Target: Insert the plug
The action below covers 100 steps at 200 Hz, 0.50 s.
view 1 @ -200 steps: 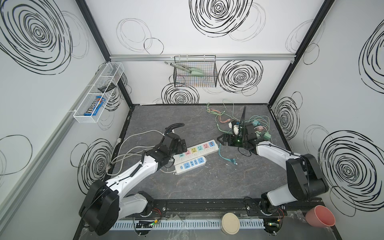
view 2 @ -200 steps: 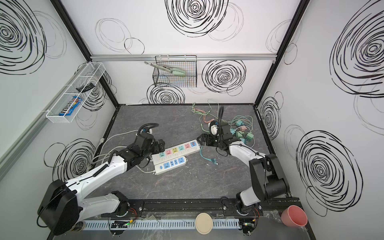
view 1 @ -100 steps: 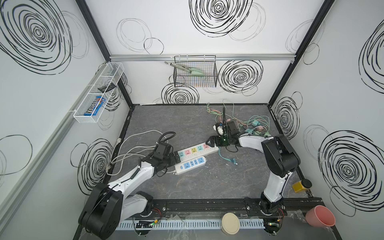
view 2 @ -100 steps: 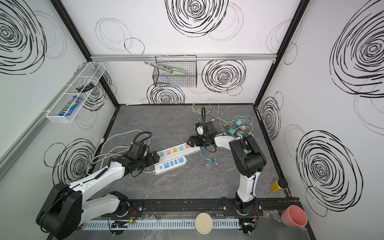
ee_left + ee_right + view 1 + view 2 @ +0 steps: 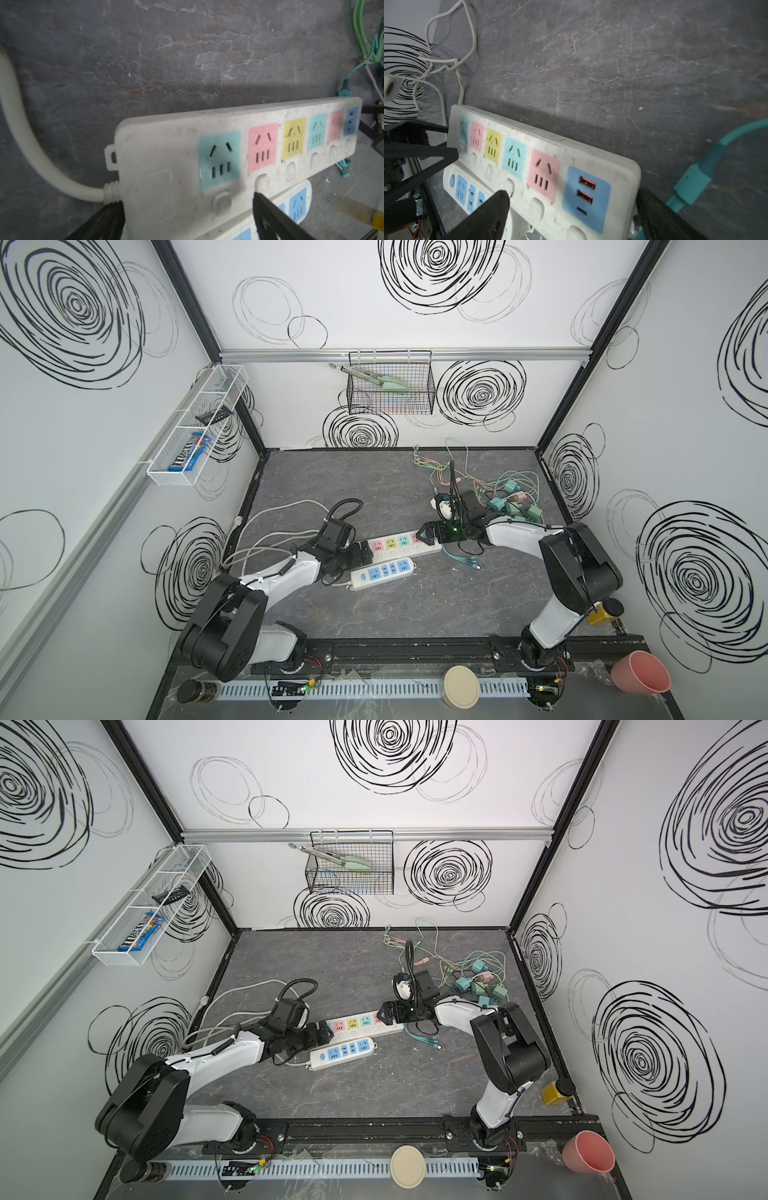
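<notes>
The left claw (image 5: 368, 554) and right claw (image 5: 422, 533) gape wide around the long white plastic power strip (image 5: 395, 542). Behind the right claw lie small teal plastic plug blocks (image 5: 514, 511), likely light, hard and slippy. Pinch one's flat sides.

Your left arm (image 5: 282, 578) and right arm (image 5: 519, 537) both reach low toward the middle.
The left gripper (image 5: 360, 554) stands with jaws spread wide (both black fingers (image 5: 264, 212) show in its wrist view); the right gripper (image 5: 429, 533) is spread just as wide. They face each other, well apart; your right elbow is bent sharply.
</notes>
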### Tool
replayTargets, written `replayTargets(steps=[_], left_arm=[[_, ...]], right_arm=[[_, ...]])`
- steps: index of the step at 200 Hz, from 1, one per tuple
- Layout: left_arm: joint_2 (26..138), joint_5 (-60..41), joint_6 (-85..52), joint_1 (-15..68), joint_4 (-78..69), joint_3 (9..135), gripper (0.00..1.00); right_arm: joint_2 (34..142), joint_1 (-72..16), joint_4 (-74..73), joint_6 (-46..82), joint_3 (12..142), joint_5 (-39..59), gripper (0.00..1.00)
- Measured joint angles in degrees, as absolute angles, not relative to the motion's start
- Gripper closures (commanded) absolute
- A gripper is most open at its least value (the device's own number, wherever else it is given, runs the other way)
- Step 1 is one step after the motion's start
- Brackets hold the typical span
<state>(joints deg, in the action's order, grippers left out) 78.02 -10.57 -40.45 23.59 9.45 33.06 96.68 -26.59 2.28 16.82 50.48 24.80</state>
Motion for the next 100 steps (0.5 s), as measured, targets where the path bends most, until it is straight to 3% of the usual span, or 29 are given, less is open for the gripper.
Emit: replayTargets(steps=[100], left_arm=[[86.83,-9.91,-38.2,27.35,9.15,40.77,0.04]], right_arm=[[92.53,-24.18,0.84,19.55,44.97,19.79,0.01]])
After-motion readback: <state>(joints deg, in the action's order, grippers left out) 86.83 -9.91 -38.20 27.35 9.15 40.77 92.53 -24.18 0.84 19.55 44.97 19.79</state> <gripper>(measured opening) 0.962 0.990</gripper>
